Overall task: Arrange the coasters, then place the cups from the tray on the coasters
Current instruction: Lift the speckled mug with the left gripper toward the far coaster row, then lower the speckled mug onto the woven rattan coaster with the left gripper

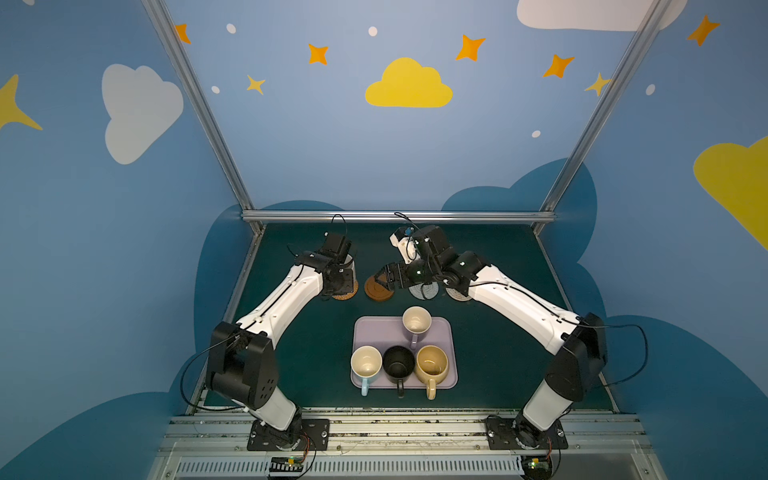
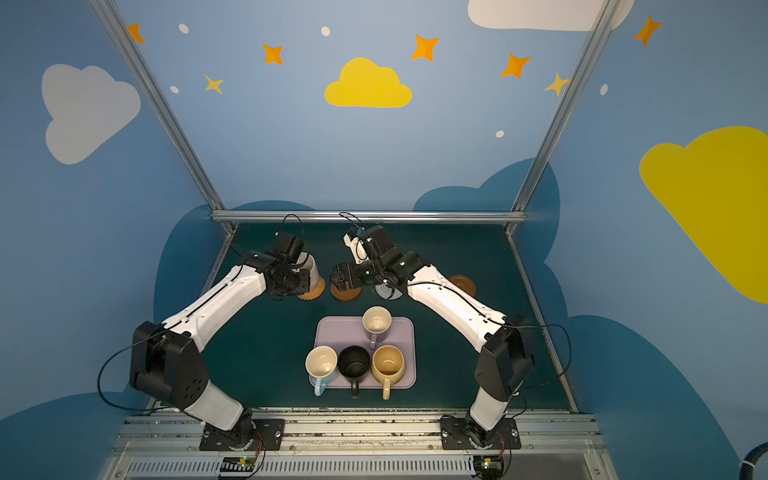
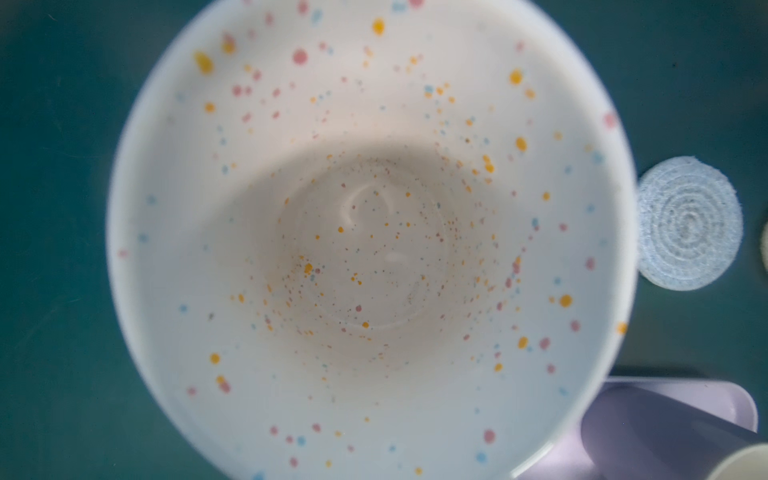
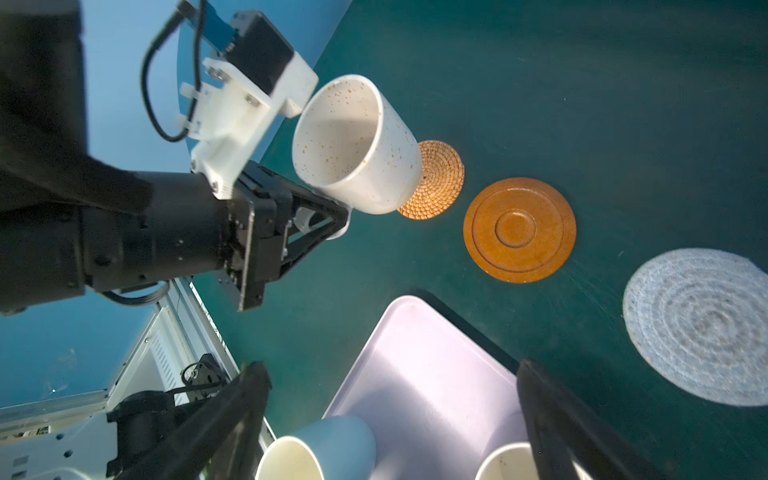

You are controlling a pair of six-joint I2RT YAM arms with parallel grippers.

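Cream speckled mug (image 4: 357, 145) clamped by its handle in left gripper (image 4: 326, 220), axis tipped toward 12 o'clock, base over orange-brown woven coaster (image 4: 442, 178) at 11 o'clock of tray (image 1: 376, 332), seating not discernible; right gripper (image 4: 390, 368) spread wide, empty, farther off at 3 o'clock of coaster.

speckled mug (image 4: 357, 145): glossy ceramic; orange coaster (image 4: 442, 178): rough woven fibre; brown coaster (image 4: 519, 230): smooth wood; table (image 4: 582, 83): matt.
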